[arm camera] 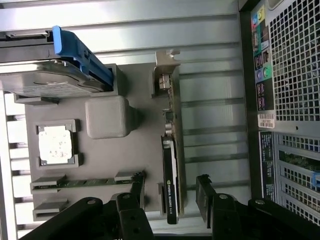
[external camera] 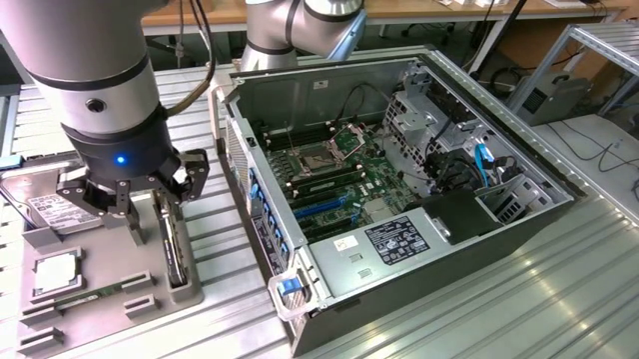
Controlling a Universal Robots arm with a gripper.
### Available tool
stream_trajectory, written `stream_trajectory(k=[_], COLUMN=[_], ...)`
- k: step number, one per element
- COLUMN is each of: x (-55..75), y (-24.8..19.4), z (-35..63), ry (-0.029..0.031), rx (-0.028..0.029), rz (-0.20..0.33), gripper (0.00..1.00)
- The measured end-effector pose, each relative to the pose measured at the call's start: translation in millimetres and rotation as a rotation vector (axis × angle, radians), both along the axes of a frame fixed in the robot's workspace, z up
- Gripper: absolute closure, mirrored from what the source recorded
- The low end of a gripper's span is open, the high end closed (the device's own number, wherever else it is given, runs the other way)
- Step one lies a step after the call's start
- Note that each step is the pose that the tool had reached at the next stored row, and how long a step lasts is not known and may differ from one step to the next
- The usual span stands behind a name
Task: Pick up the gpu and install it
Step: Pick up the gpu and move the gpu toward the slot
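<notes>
Directly beneath the wrist, the gripper hangs with its jaws spread wide and nothing in them, one of its black fingers on either side of the gpu and apart from it. The card stands on edge in a slot of the grey tray, so its thin top edge faces up into the gap between the jaws. Its long axis runs away from the fingers toward the silver bracket at the far end, which means the jaws straddle the black end of the card across its thickness, not its length. From the exterior view the gripper sits low over the tray on that view's left. The gpu runs along the tray's edge nearest the computer case, roughly parallel to the case's wall. Beside the card the tray also holds a memory stick standing on edge, a square processor chip in its own pocket, a plain grey block and a hard drive with a blue carrier. Farther off, on the exterior view's right, the case lies open on its side with the motherboard exposed and its blue expansion slots unoccupied, as far as I can judge
</notes>
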State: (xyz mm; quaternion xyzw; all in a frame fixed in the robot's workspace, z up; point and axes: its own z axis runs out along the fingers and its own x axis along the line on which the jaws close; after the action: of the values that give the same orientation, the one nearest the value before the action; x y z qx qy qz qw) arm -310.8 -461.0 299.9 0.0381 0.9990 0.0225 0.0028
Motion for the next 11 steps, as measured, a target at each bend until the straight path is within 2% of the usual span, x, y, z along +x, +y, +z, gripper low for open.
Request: stream_trajectory(k=[4, 11], x=[0.0, 0.2], y=[0.0, 0.0], z=[-6.8, -21.6], ry=[0.0014, 0.0077], rx=[0.0001, 0.0], rz=[0.0, 0.0], gripper=[0.46, 0.46])
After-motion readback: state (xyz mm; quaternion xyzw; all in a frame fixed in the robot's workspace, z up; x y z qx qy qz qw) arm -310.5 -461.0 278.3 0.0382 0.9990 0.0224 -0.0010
